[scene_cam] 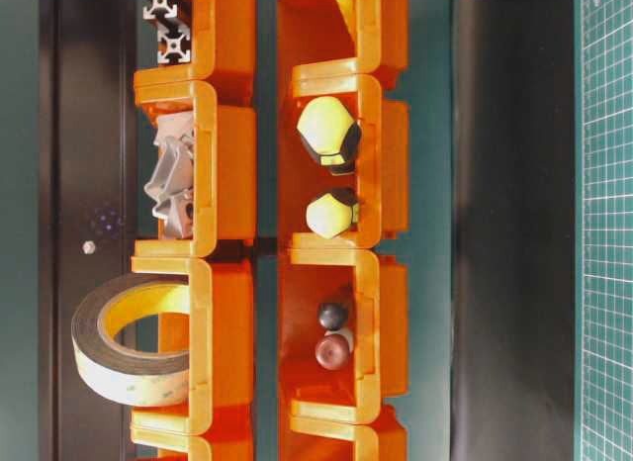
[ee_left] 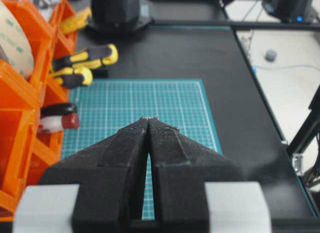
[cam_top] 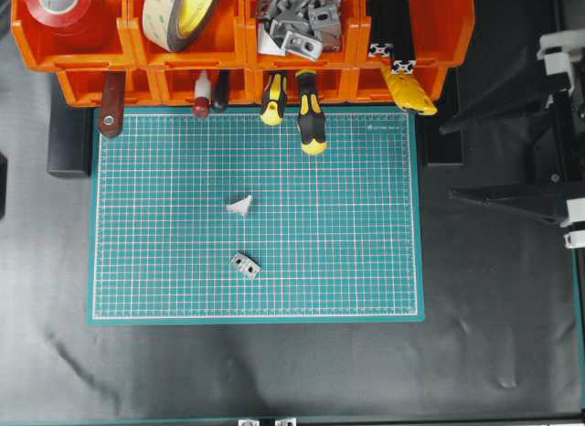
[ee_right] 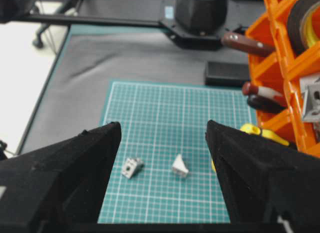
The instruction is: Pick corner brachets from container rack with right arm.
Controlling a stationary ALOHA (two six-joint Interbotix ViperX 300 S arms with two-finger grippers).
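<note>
Two silver-grey corner brackets lie on the green mat (cam_top: pixel 366 261), one at the centre (cam_top: pixel 240 205) and one nearer the front (cam_top: pixel 245 264). Both show between the jaws in the right wrist view, one on the right (ee_right: pixel 180 165) and one on the left (ee_right: pixel 131 167). More brackets (cam_top: pixel 297 19) fill an upper bin of the orange container rack (cam_top: pixel 242 58), also seen in the table-level view (scene_cam: pixel 173 179). My right gripper (ee_right: pixel 163 130) is open and empty, held off the mat's right edge (cam_top: pixel 446 161). My left gripper (ee_left: pixel 149 119) is shut and empty, held off the mat's left edge.
Screwdrivers with yellow-black handles (cam_top: pixel 311 124) and red and black handles (cam_top: pixel 203 101) stick out of the lower bins over the mat's far edge. Tape rolls (cam_top: pixel 178 15) and black slotted bars (cam_top: pixel 393 24) fill other bins. Black cloth surrounds the mat.
</note>
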